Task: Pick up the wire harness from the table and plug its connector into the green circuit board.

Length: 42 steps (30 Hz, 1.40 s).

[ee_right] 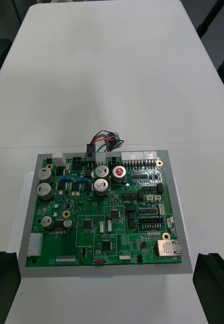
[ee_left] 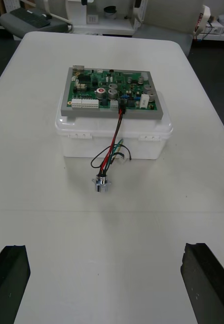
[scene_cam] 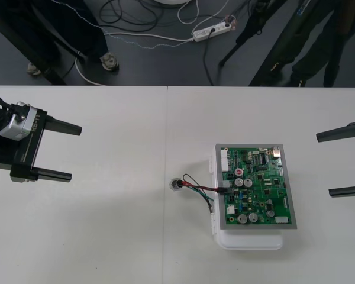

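Observation:
The green circuit board [scene_cam: 257, 186] sits on its white base [scene_cam: 251, 239] right of the table's middle. The harness's black plug [scene_cam: 225, 189] sits in a connector at the board's left edge. Its red, black and green wires [scene_cam: 198, 189] hang down to the table, where the round metal socket [scene_cam: 176, 184] rests. In the left wrist view the plug [ee_left: 123, 105] is seated in the board [ee_left: 112, 91], with the socket [ee_left: 102, 182] on the table before the base. My left gripper [scene_cam: 68, 151] stands open at the far left. My right gripper [scene_cam: 331, 163] stands open at the far right, facing the board [ee_right: 104, 202].
A seam [scene_cam: 165, 177] runs down the table's middle, just left of the socket. Dark floor with cables and a power strip [scene_cam: 213, 31] lies beyond the far edge. Bare table surrounds the board on all sides but the left.

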### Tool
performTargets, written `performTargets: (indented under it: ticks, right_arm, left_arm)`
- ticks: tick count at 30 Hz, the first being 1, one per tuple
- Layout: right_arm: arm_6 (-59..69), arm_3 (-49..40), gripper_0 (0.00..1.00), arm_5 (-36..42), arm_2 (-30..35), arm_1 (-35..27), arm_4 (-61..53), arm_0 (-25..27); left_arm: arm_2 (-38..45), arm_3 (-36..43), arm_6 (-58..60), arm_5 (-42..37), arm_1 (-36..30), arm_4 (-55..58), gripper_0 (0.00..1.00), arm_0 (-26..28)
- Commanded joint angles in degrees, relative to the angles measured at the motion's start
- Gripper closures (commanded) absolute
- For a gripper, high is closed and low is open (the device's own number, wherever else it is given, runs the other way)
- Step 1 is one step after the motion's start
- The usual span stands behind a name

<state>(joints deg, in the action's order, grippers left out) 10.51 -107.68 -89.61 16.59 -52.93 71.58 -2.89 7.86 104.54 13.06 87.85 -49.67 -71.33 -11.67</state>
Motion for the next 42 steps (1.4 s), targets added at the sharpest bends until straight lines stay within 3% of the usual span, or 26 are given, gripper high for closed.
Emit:
performTargets:
  ticks: [1,42]
  right_arm:
    - [-1.0,-1.5,0.0,-0.4,0.5,1.6,0.3,0.9]
    - [-1.0,-1.5,0.0,-0.4,0.5,1.6,0.8,0.9]
  left_arm:
    - [1.9,1.7,1.2,2.2,-2.3,-0.2,0.12,1.0]
    - [1.9,1.7,1.2,2.2,-2.3,-0.2,0.12,1.0]
